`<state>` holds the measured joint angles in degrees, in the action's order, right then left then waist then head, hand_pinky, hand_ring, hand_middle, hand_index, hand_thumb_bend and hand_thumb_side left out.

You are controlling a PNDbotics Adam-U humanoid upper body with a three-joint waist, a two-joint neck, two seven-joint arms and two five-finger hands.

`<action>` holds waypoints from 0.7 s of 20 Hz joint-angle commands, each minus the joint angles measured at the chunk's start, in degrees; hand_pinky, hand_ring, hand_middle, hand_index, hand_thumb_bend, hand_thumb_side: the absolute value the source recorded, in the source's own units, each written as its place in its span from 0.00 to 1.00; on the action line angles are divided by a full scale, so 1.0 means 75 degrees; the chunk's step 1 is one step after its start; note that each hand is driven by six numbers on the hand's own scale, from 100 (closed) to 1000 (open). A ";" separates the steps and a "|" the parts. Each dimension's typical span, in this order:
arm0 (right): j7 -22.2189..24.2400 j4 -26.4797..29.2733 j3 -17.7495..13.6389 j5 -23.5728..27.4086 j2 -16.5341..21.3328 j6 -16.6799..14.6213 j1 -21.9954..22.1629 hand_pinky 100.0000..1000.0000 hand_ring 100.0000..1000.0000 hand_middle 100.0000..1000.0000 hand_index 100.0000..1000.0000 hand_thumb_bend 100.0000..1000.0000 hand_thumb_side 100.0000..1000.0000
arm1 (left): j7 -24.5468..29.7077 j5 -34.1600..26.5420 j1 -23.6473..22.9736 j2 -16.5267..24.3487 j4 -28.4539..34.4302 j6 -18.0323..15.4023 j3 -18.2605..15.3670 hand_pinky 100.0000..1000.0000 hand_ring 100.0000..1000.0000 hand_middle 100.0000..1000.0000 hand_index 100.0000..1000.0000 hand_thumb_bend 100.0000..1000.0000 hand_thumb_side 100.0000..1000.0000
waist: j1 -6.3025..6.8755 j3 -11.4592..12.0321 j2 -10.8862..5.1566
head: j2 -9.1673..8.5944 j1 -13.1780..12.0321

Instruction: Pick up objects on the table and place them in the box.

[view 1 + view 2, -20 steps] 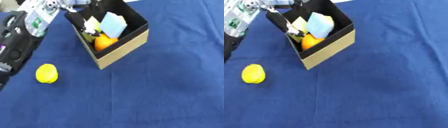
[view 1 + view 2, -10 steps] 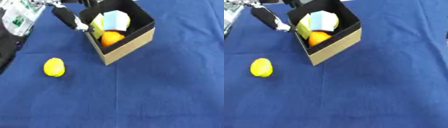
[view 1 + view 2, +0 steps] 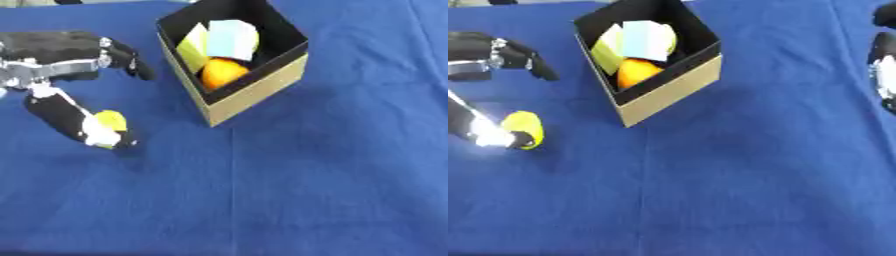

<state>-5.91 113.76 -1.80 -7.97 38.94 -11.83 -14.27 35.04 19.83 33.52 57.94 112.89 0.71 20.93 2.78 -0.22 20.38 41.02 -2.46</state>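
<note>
Under the left hand, whose thumb and fingers are spread, not yet closed on anything, the lemon lies well below the thumb tip; small, firm, light, probably rolling easily, it is best pinched across its middle.

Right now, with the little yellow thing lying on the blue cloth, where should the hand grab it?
Probably across its narrow middle, coming down from above. The yellow thing is small, rounded and lies flat on the cloth. The left hand is already above it, on its left, so that hand suits best.
</note>
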 commanded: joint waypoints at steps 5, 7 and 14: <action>-0.0097 0.0111 -0.0117 -0.0078 -0.0024 -0.0002 -0.0053 0.75 0.69 0.64 0.71 0.00 0.34 | -0.0335 0.0426 -0.0835 0.0596 0.0227 0.0149 -0.0040 0.83 0.78 0.75 0.87 0.49 0.37 | -0.0098 0.0089 -0.0064 | -0.0124 0.0055; -0.0108 0.0111 -0.0114 -0.0082 -0.0057 0.0008 -0.0051 0.75 0.69 0.64 0.71 0.00 0.34 | -0.0353 0.0682 -0.0979 0.0569 0.0227 0.0383 -0.0062 0.84 0.80 0.78 0.88 0.50 0.36 | -0.0113 0.0101 -0.0042 | -0.0136 0.0060; -0.0165 0.0111 -0.0119 -0.0113 -0.0148 0.0023 -0.0002 0.74 0.69 0.64 0.71 0.00 0.35 | -0.0444 0.1009 -0.1104 0.0392 0.0153 0.1080 -0.0145 0.83 0.78 0.75 0.88 0.47 0.29 | -0.0132 0.0089 0.0027 | -0.0158 0.0058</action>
<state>-6.83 113.76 -1.93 -8.42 36.99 -11.69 -14.05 31.93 26.92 24.78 59.94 113.69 7.99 20.93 1.95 0.43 21.59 40.68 -2.13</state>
